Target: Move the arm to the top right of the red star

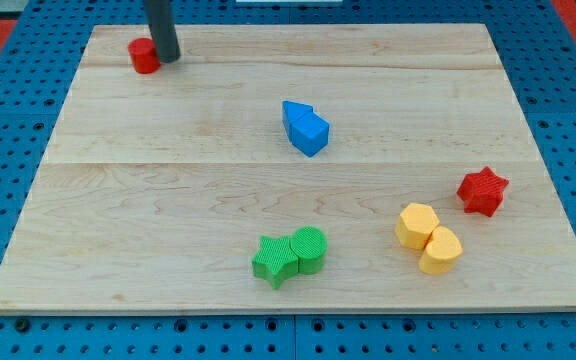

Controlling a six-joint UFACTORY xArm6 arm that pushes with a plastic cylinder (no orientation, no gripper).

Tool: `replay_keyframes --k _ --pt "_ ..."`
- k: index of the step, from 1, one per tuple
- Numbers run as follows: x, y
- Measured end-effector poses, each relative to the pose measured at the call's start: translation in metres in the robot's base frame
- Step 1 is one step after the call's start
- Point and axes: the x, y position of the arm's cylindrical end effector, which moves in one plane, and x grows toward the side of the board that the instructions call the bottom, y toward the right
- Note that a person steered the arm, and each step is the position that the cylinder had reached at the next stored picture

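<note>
Nearest the view's bottom, a green star (274,260) is touching a green cylinder (310,248). Right of them, two yellow blocks (428,238) are touching, and the red star (483,191) is sitting just above. A blue block (305,127) is lying mid-worktop (168,180). Farthest, my tip (167,58) is resting against a red cylinder (144,55); it is a bare rod, no end effector to open or close.

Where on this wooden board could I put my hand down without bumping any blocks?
Bare wood lies left of the blue block, and between it and the red star. It is crowded at the bottom: green pair, yellow pair. My tip touches the red block.
</note>
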Motion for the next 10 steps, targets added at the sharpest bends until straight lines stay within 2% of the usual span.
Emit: replay_keyframes --k 3,5,6,7,9,10 --pt "0.001 0.019" --pt "0.013 0.141" --pt "0.038 0.222" --pt "0.113 0.290" --pt "0.193 0.479" --pt "0.276 0.480"
